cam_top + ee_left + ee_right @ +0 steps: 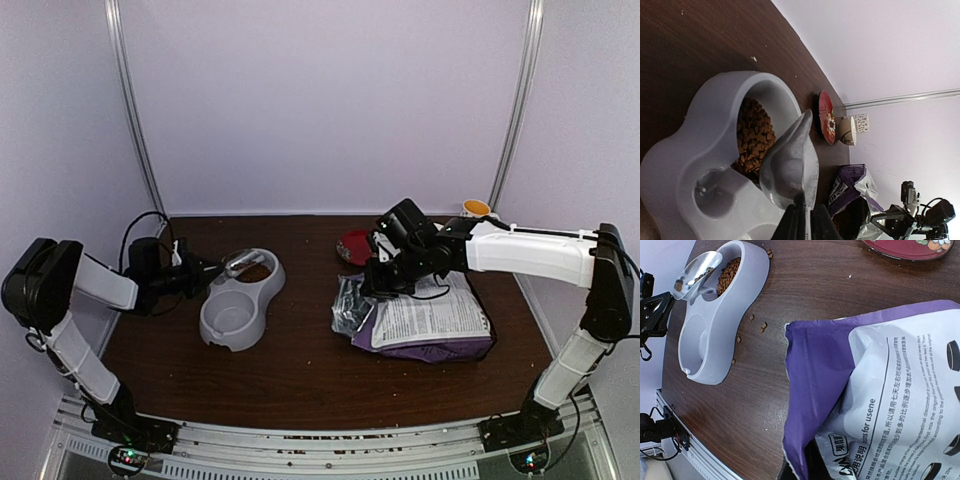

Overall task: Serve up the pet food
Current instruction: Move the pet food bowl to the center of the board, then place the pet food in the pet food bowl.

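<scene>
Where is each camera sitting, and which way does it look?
Top camera: high behind the arms, looking down on the table; both arms show, left gripper and right gripper.
Left wrist: rides the left arm, looks along its scoop into the grey feeder holding pet food; its fingers show below.
Right wrist: rides the right arm, looks over the purple bag toward the feeder; its fingers hardly show.
Shared: both wrist views catch feeder, scoop, red plate.

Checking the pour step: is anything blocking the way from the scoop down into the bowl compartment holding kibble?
Nothing visible. The scoop, held by the left gripper, hangs right over the kibble in the far compartment of the bowl; the bag and red plate lie off to the side.
</scene>
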